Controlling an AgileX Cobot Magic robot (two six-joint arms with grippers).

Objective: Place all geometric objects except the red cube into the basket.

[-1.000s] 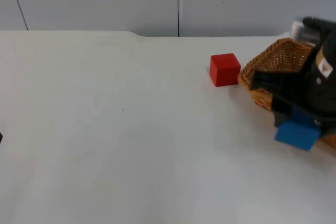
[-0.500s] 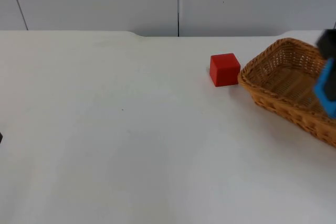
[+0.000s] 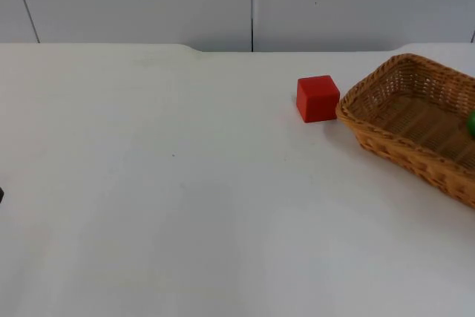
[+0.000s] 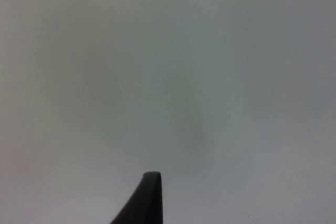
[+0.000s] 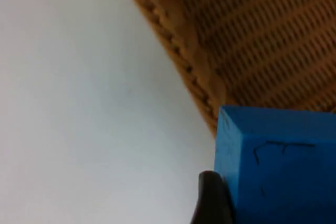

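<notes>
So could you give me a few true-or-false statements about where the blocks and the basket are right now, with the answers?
1. The red cube sits on the table just beside the basket. True.
2. The red cube lies inside the basket. False: it stands outside, next to the rim.
3. The right gripper holds a blue block above the basket's rim. True.
4. The blue block rests on the table near the red cube. False: it is in the right gripper's grip.
5. Something green lies in the basket. True.
6. The left gripper holds a block. False: it waits over bare table.
</notes>
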